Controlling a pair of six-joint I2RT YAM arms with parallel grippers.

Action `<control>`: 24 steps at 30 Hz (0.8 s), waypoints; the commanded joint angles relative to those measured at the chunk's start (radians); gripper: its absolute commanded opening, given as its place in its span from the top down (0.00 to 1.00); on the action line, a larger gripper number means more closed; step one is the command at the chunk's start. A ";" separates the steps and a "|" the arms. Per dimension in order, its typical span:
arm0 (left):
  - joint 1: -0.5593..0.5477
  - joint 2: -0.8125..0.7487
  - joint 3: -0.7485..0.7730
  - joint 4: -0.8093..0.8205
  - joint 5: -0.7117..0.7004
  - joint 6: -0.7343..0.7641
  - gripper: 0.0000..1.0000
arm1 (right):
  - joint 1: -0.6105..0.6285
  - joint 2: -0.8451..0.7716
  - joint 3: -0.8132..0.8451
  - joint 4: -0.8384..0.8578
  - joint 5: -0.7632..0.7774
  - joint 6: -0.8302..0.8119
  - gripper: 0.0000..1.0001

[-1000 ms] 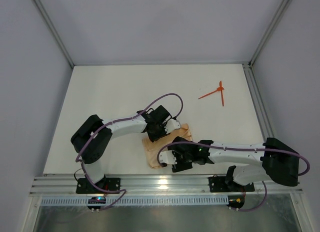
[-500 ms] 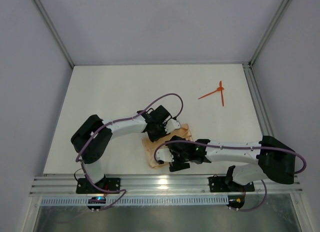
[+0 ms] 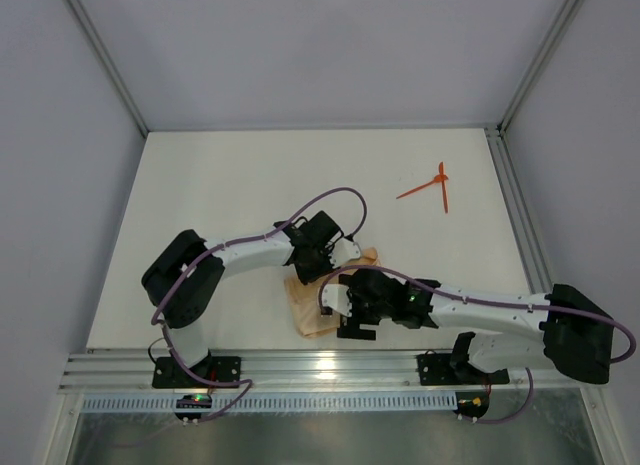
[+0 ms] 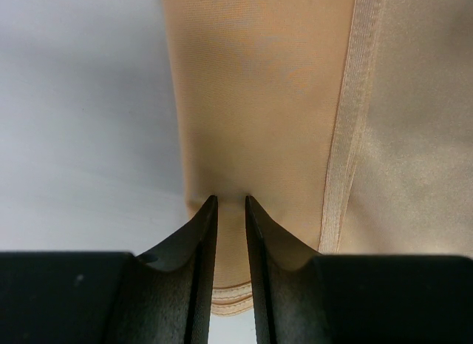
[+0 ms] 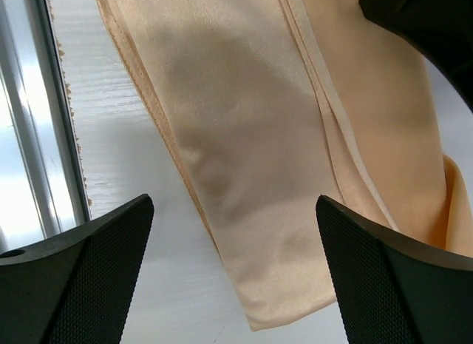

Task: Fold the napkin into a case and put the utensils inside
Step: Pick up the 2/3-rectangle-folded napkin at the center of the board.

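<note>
The peach-orange napkin lies folded into a narrow strip near the table's front edge, its hemmed edges showing. My left gripper sits at the strip's far end, its jaws drawn to a narrow gap with cloth filling it. My right gripper hangs over the strip's near end with its jaws spread wide and nothing between them. The utensils, two thin orange-red sticks, lie crossed at the far right of the table, away from both grippers.
An aluminium rail runs along the near table edge, close to the napkin's near end. Metal frame posts border the right side. The left arm's purple cable loops above the napkin.
The right gripper's jaws have spread wider over the napkin's near end, and the right arm's rear links have swung to the right. The left gripper has stayed put.
</note>
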 commanded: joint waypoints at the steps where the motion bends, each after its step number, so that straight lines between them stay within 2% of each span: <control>1: 0.001 0.078 -0.037 -0.033 0.011 0.016 0.77 | -0.050 -0.043 0.032 0.020 -0.150 0.028 0.06; 3: 0.001 0.078 -0.036 -0.034 0.011 0.016 0.76 | -0.077 -0.023 0.040 -0.028 -0.221 -0.048 0.17; 6: 0.001 0.078 -0.034 -0.035 0.011 0.016 0.77 | -0.111 0.017 0.068 -0.114 -0.316 -0.142 0.18; 15: 0.001 0.081 -0.031 -0.035 0.018 0.024 0.77 | -0.136 0.175 0.131 -0.128 -0.223 -0.176 0.20; 21: 0.001 0.085 -0.033 -0.036 0.024 0.024 0.77 | -0.124 0.226 0.138 -0.151 -0.122 -0.179 0.32; 24: 0.001 0.087 -0.028 -0.041 0.022 0.027 0.77 | -0.101 0.233 0.131 -0.151 -0.089 -0.179 0.42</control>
